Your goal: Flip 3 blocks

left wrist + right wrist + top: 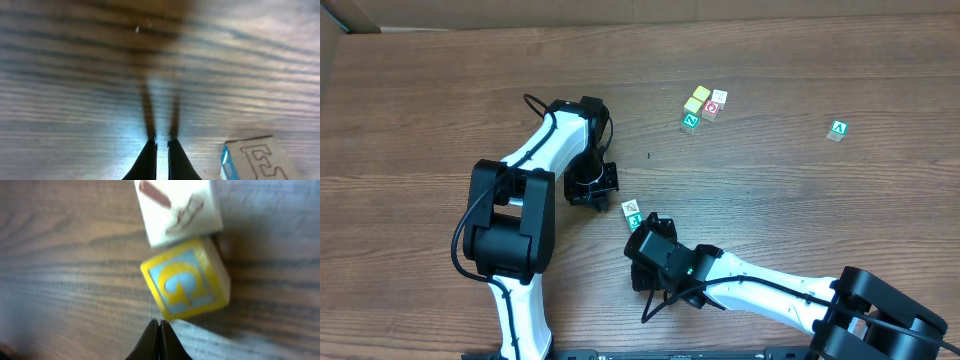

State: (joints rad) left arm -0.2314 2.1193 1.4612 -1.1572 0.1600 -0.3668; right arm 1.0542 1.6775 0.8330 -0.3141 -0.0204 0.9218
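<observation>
**Since the blocks (633, 213) lie just ahead of the right fingers (159, 332), that arm is the nearer**

Seen from the right wrist, the yellow-framed block (187, 282) shows a blue letter face. It sits on the surface (60, 280) just ahead of the right fingers and a little to their right, turned askew so one corner points back at them. The white-faced block (177, 207) touches its far side. Both are cubes, so neither has a long axis to line up with. The right fingers are clenched on nothing, tips pressed together. The left fingers (156, 150), off to the pair's left from above, are likewise clenched and empty. A block marked E (257, 160) lies just to their right, but whether it belongs to that pair cannot be told. The right arm probably has the shorter reach.
</observation>
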